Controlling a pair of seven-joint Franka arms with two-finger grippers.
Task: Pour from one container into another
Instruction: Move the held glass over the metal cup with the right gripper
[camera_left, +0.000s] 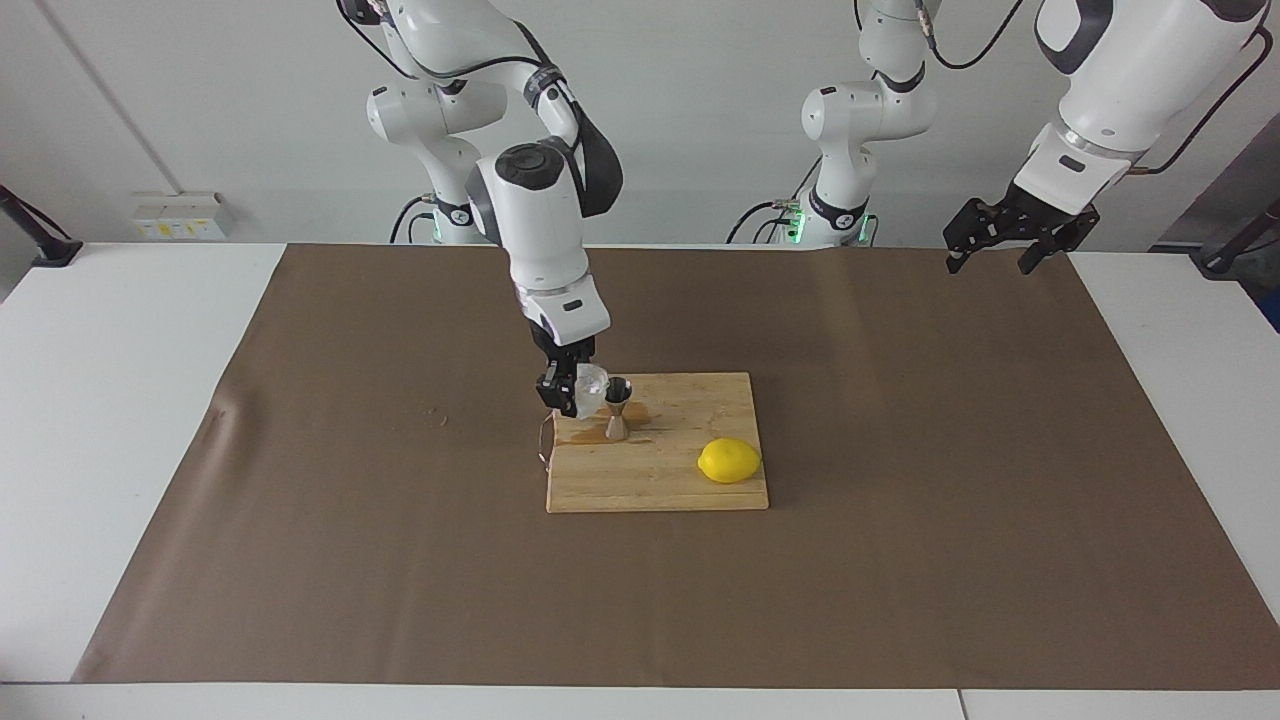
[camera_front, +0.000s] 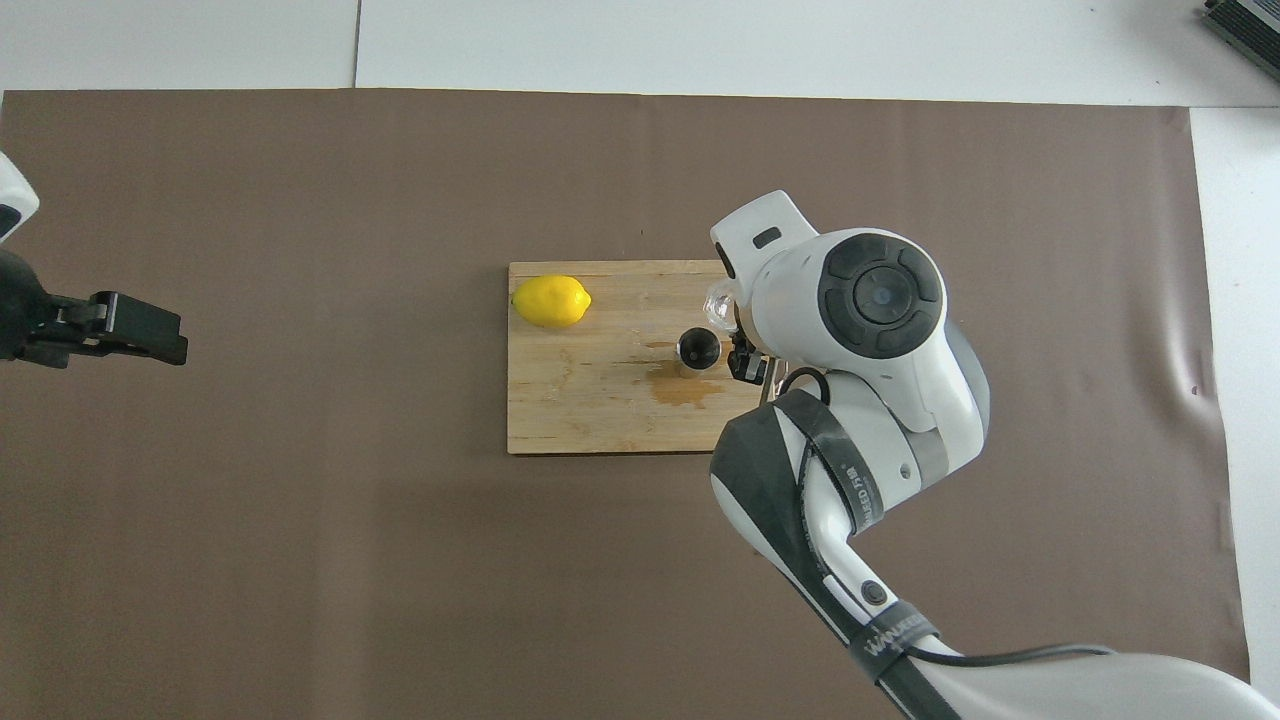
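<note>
Facing view: right tool (camera_left: 568, 392) clamped on the glass cup (camera_left: 591, 386), tilted toward the upright jigger (camera_left: 617, 407) on the cutting board (camera_left: 660, 475), near its edge. Left tool (camera_left: 1003, 246) waits, fingers apart

Overhead view: the arm hides most of the cup (camera_front: 717, 306); lemon (camera_front: 550, 301) at the board's corner

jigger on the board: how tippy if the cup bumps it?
Probably tippy: the jigger is slim, hourglass-shaped, on a small foot. The cutting board looks wet around it, so it may slide too. The glass cup in the right gripper hangs right beside its rim.
</note>
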